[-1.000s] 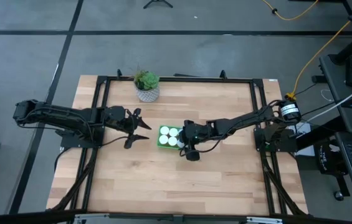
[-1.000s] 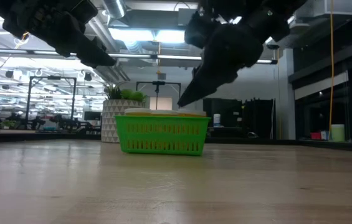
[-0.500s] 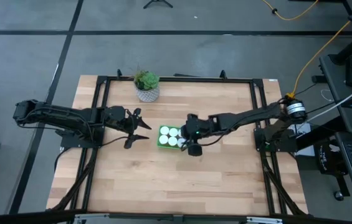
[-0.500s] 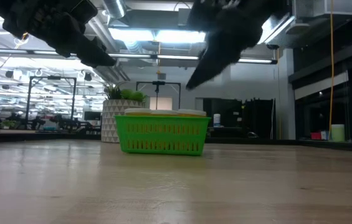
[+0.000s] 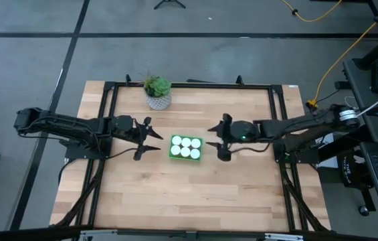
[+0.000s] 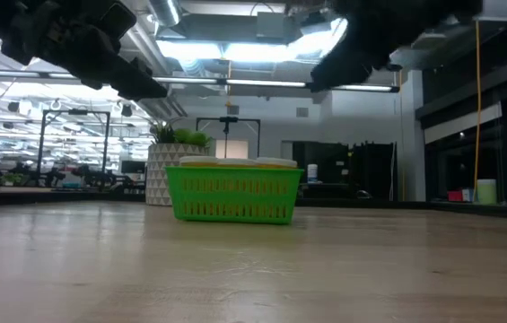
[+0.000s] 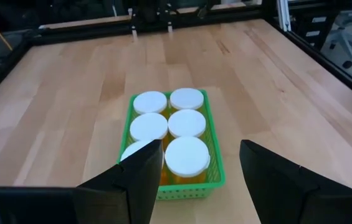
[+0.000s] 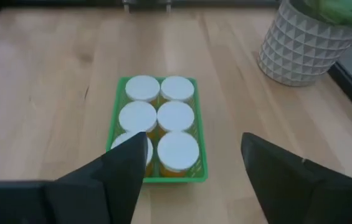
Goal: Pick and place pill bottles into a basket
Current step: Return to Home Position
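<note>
Since a second ago the left gripper (image 5: 150, 139) has not moved. It hangs just left of the basket (image 5: 170, 147), above the table (image 5: 175, 194), its two fingers spread wide with nothing between them. Its wrist view looks past those parted fingers (image 7: 141, 180) straight at the basket (image 7: 216, 171).

The basket sits where it did, near the middle of the table. A second ago the right arm covered its right end and only four white caps showed from above. Now all of the pill bottles (image 5: 186, 142) are uncovered, standing upright inside the basket and filling it.

The right gripper (image 5: 214, 138) has changed most. It was over the basket's right edge and has drawn back to the right, so it now hangs clear of the basket with bare wood between them. Its fingers are wide apart and empty. In the low view it has risen as well: it hung low over the basket (image 6: 235, 193) before and now sits high and to the basket's right.

By count:
- Six pill bottles, in two rows of three, as both wrist views show (image 7: 169, 124) (image 8: 157, 115).
- One green basket.
- One potted plant (image 5: 157, 90), behind the basket and to its left, well apart from it.
- Two grippers, one on each side of the basket, both facing it.
</note>
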